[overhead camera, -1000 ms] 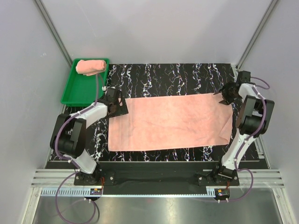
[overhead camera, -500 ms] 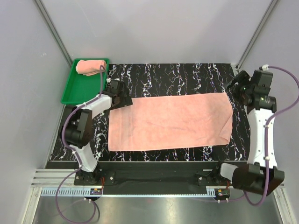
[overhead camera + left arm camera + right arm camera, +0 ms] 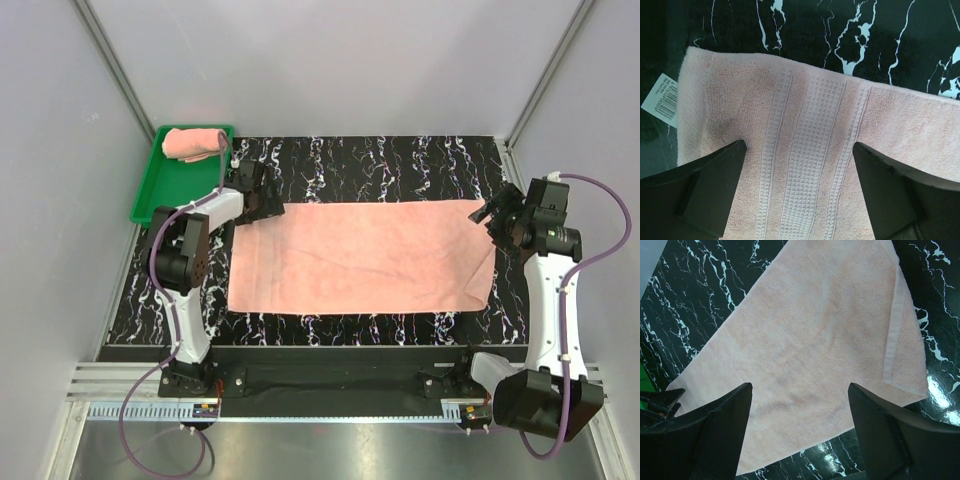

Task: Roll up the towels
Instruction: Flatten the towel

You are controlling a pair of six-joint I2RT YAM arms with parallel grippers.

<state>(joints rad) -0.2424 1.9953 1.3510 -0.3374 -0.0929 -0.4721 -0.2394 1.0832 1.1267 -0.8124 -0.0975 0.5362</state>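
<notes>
On marbled black tabletop [image 3: 400, 160]: flat towel [image 3: 360, 257], salmon terry, waffle-woven band at left end, right edge folded over. In green tray [image 3: 168, 198]: rolled towel [image 3: 193, 143], a cable crossing it. The left fingers [image 3: 710, 192] and right fingers [image 3: 710, 435] are spread wide, empty.

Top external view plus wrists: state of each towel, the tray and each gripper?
flat towel: unrolled, spread on the table, a flap folded over along its right edge.
rolled towel: rolled up, lying at the tray's far end.
green tray: holds only the rolled towel.
left gripper: open, over the flat towel's far-left corner, gripping nothing.
right gripper: open, by the flat towel's far-right corner, gripping nothing.
</notes>
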